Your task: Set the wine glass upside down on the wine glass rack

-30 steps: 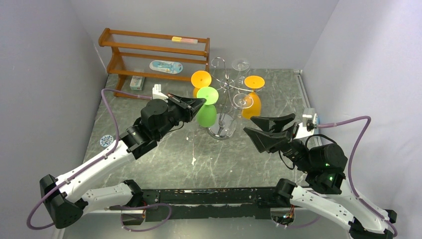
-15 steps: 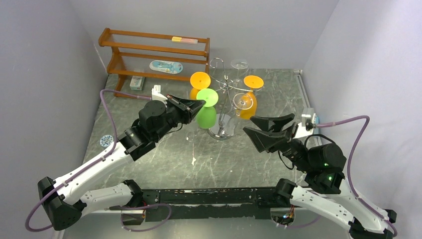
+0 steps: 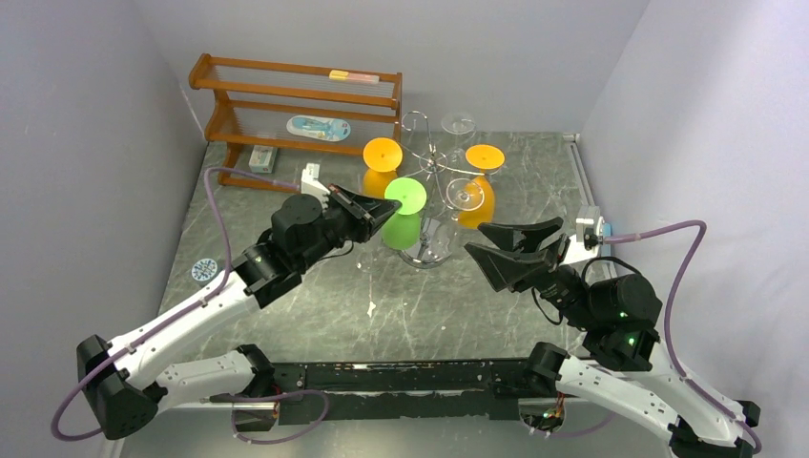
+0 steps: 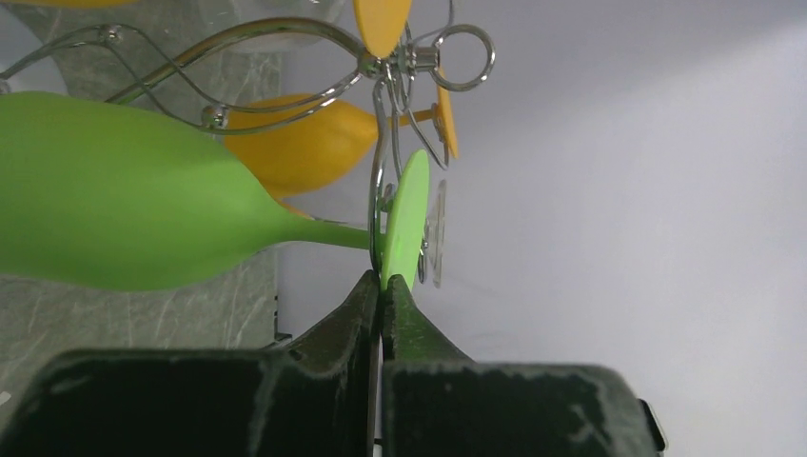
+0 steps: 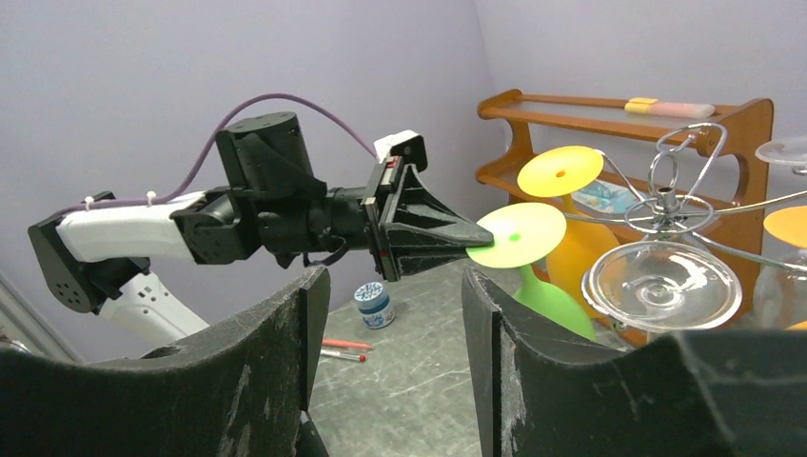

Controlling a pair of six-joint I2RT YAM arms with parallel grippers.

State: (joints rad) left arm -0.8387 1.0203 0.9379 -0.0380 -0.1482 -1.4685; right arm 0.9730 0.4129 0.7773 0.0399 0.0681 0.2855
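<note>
Bowl down, foot up, the green wine glass (image 3: 401, 231) is hanging beside a curled arm of the wine glass rack (image 3: 432, 159) because we are clamping our left gripper (image 3: 386, 202) on the foot's rim to slide the stem in; our right gripper (image 3: 477, 239) is idling, jaws apart

From above the near edge, the top camera looks down on the grey stone bench (image 3: 315, 286). The left wrist camera sits very close, maybe facing right. The right wrist camera faces the far-left corner. All see the shiny chrome wire rack (image 3: 431, 164).
</note>
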